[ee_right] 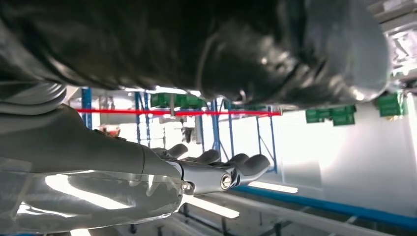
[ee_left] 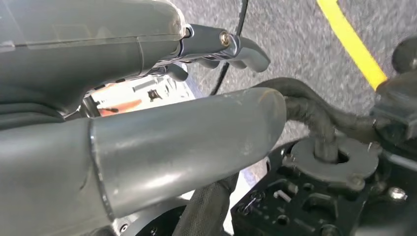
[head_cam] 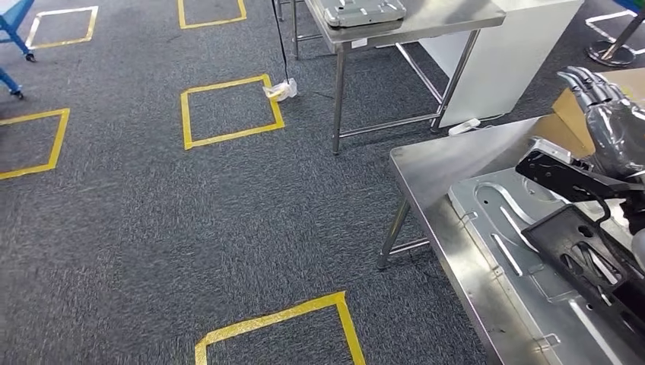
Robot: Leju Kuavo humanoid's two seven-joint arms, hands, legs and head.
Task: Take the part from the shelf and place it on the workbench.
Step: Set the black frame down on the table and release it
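Observation:
The part (head_cam: pixel 511 242), a flat grey stamped metal plate with slots, lies on the steel workbench (head_cam: pixel 445 163) at the right of the head view. My right hand (head_cam: pixel 608 118) hangs above the plate's far end with its fingers (head_cam: pixel 589 80) spread and nothing in them. Black hardware of my right arm (head_cam: pixel 586 251) covers part of the plate. In the right wrist view the right hand (ee_right: pixel 196 172) has loosely extended fingers and holds nothing. My left hand (ee_left: pixel 157 142) hangs over the carpet, its thumb and fingers (ee_left: pixel 236 49) apart and holding nothing.
A second steel table (head_cam: pixel 426 19) stands further back with a similar grey plate (head_cam: pixel 363 11) on it. A cardboard box (head_cam: pixel 582 110) sits at the workbench's far right. Yellow tape squares (head_cam: pixel 228 110) mark the grey carpet. A white cabinet (head_cam: pixel 506 61) stands behind.

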